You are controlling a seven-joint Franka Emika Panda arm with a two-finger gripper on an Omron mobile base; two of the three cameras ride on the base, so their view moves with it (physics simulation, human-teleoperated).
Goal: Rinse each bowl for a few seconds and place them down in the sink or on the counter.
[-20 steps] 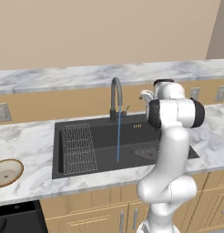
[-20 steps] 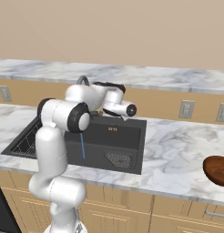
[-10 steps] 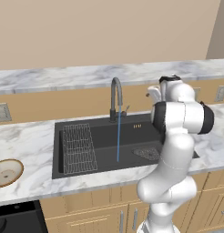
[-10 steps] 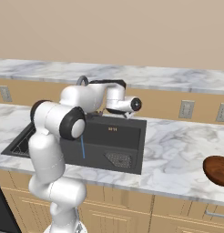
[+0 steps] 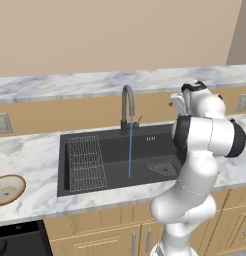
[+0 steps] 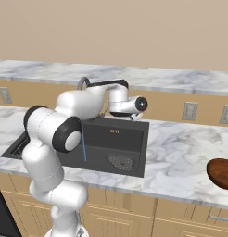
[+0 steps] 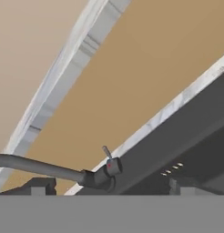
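Note:
The tan bowl (image 5: 9,189) with its cream speckled inside rests on the counter (image 5: 30,150) left of the sink. At the far right, on the counter (image 6: 176,152), lies the reddish-brown bowl (image 6: 222,173). Water falls in a thin stream (image 5: 130,152) from the gooseneck tap (image 5: 127,106) into the black sink (image 5: 115,150). My gripper (image 5: 176,103) hangs above the sink's right end, to the right of the tap, open and holding nothing. In the hand view its fingertips (image 7: 38,187) stand far apart, with the tap's base and lever (image 7: 107,166) between them.
A wire rack (image 5: 87,161) lies in the left half of the basin and a mesh drain (image 6: 121,162) in the right half. The raised marble ledge (image 5: 95,82) runs along the back wall. Wall sockets (image 6: 189,111) sit under it.
My hand has swung a little to the right, away from the tap, and the elbow has turned with it. The jaws stay open. Water keeps running; both bowls lie still.

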